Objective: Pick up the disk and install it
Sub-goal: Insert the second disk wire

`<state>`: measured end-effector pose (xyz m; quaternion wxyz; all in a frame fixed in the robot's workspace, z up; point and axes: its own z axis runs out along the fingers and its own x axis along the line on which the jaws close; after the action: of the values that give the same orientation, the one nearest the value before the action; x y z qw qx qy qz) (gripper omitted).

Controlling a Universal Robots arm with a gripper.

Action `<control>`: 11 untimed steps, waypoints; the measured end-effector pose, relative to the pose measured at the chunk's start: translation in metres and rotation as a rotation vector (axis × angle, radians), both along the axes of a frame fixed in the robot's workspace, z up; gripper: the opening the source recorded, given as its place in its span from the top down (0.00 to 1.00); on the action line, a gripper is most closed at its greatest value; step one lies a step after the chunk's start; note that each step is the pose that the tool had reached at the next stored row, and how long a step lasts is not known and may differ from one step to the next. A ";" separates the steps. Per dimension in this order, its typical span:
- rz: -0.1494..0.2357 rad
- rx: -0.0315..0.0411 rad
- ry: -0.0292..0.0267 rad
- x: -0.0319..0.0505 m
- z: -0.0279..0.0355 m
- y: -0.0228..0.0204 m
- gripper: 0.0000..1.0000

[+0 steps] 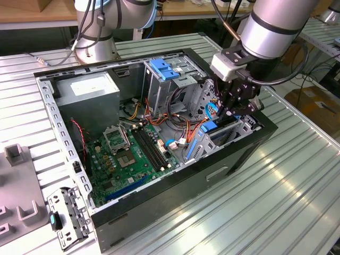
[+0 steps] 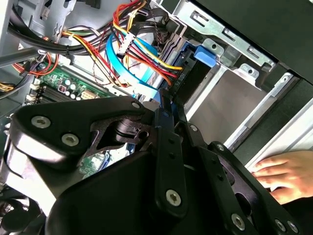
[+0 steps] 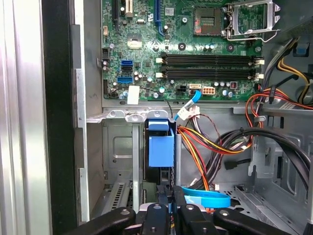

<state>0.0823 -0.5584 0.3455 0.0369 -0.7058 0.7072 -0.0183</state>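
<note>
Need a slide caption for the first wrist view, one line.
Black gripper poised over the blue-railed disk standing on edge in the grey metal drive bay, beside the green motherboard.

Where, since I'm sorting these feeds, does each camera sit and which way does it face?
Exterior view: off the arm, looking down into the open case; the arm and hand show.
First wrist view: at the wrist, looking past the hand at the disk and motherboard.
Second wrist view: at the wrist, looking along the hand toward the disk.
Both wrist views share hand and disk.
</note>
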 end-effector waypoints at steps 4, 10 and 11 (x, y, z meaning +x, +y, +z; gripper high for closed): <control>0.000 0.0022 0.0000 0.0000 -0.0018 -0.0001 0.84; 0.000 0.0060 0.0000 0.0000 -0.0060 -0.0010 0.84; 0.000 0.0062 0.0001 0.0000 -0.0062 -0.0011 0.84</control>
<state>0.0823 -0.5594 0.3393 0.0391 -0.7057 0.7072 -0.0160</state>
